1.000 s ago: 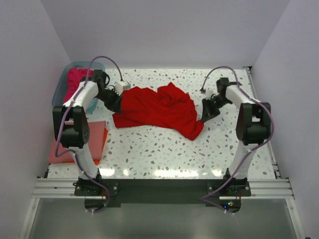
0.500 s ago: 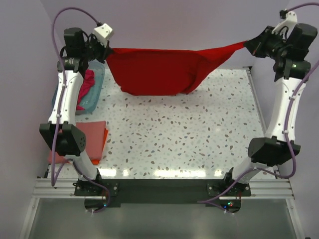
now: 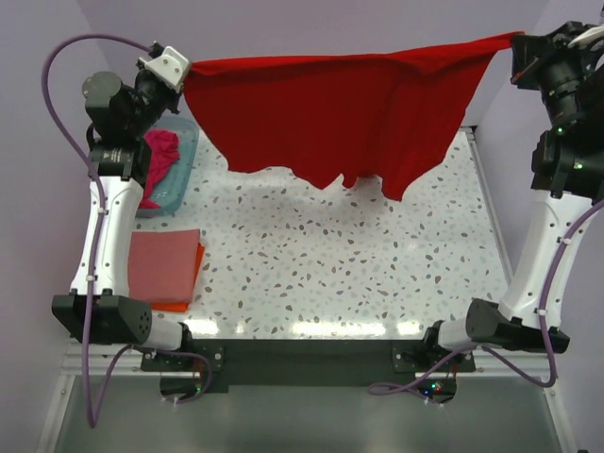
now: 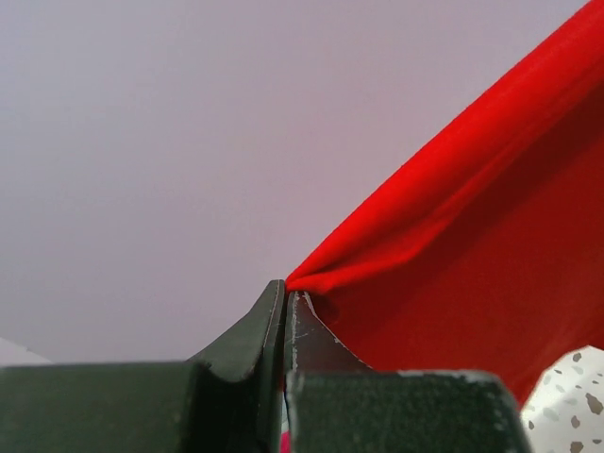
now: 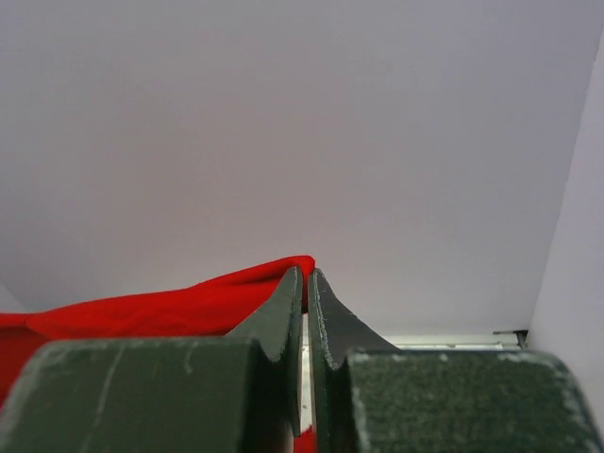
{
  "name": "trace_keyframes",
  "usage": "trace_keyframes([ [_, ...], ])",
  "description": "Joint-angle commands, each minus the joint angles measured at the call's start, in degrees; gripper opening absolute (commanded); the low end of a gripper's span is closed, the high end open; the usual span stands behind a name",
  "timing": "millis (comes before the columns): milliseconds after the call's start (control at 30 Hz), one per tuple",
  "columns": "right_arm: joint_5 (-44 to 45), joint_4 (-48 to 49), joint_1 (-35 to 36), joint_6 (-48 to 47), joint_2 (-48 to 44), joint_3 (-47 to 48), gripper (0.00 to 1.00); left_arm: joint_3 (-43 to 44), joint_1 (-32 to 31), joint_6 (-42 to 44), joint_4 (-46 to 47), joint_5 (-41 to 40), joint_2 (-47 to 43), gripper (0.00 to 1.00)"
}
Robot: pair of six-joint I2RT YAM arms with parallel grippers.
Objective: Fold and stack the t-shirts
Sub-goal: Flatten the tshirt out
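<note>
1. Table (image 3: 359,274): white speckled top, my two bases at its near edge.

2. Red t-shirt (image 3: 340,113): off the table, stretched in the air btwn my two claws across the far side. Top edge runs nearly straight from L to R. The rest hangs as a wide sheet w/ a loose, uneven lower edge, lowest toward the R. Seen close in the L wrist view (image 4: 491,245) and the R wrist view (image 5: 160,307).

3. L arm (image 3: 109,217) and R arm (image 3: 547,245): both raised high, each reaching toward its own back corner.

4. Folded stack, near-L part of the table: salmon-pink t-shirt (image 3: 162,269) lies flat on top as a rectangle. Orange t-shirt (image 3: 195,269) is under it, only its R and near edges showing.

5. Tub (image 3: 179,184): translucent teal, far-L corner, partly hidden by my L arm.

6. Magenta t-shirt (image 3: 160,156): crumpled inside the tub.

7. L claw (image 3: 184,74): closed, pinching the L top corner of the red t-shirt. Cloth bunches right at the tips (image 4: 285,288).

8. R claw (image 3: 517,42): closed, pinching the R top corner. Cloth edge sits btwn the tips (image 5: 306,276).
</note>
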Motion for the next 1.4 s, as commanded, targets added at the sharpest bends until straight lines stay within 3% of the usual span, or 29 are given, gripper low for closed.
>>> trace_keyframes([
  [0, 7.34, 7.89, -0.8, -2.31, -2.3, 0.98, 0.0, -1.29, 1.05, 1.83, 7.3, -4.13, -2.72, 0.0],
  [167, 6.9, 8.6, -0.89, -3.81, -0.55, 1.24, 0.0, 0.72, 1.05, 3.41, 4.5, -1.24, -0.79, 0.0],
  [400, 5.93, 7.38, -0.8, -4.33, 2.62, 6.42, 0.0, 10.49, 0.87, 0.95, -6.23, 2.36, 4.58, 0.0],
  [500, 5.23, 7.63, -0.8, -6.09, -0.96, 4.42, 0.0, 8.91, 0.87, 0.77, -7.11, 5.53, 1.6, 0.0],
  [733, 8.29, 7.99, -0.88, -12.15, -14.51, -4.82, 0.0, -3.99, 0.87, 0.6, -9.48, 10.28, -13.41, 0.0],
  [900, 11.64, 7.64, -0.88, -14.88, -21.54, -6.67, 0.0, -5.6, 0.96, -3.0, -15.36, 13.88, -19.76, 0.0],
  [1100, 16.3, 7.9, -0.8, -20.33, -23.4, 0.0, 0.0, 1.32, 0.96, -6.87, -24.05, 16.08, -24.34, 0.0],
  [1267, 16.48, 7.11, -0.88, -23.05, -17.61, 5.72, 0.0, 9.69, 1.05, -7.41, -29.86, 13.98, -21.27, 0.0],
  [1367, 14.21, 7.2, -0.8, -23.06, -15.49, 2.49, 0.0, 13.3, 0.87, -5.48, -35.31, 12.57, -17.23, 0.0],
])
